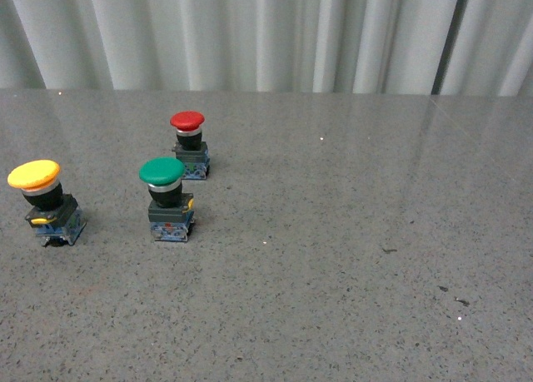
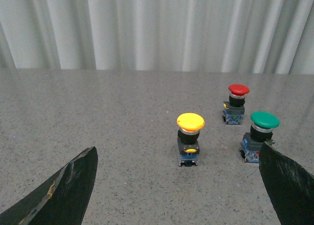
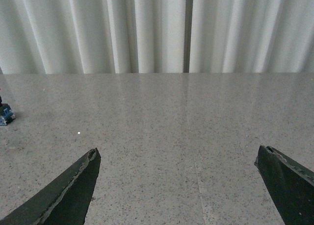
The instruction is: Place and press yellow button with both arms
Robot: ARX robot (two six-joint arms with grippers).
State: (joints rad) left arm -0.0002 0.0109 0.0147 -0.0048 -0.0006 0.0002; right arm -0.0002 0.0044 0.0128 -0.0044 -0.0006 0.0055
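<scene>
Your left gripper and right gripper both gape, the yellow button standing just ahead of the left one.

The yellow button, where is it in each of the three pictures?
Front view: the yellow button stands at the far left edge, left of the green button.
Left wrist view: it stands near the middle, between the open left gripper fingers, with the green button to its right.
Right wrist view: it is not in the picture; only the open right gripper shows.
Shared landmark: the white curtain behind the table.
</scene>
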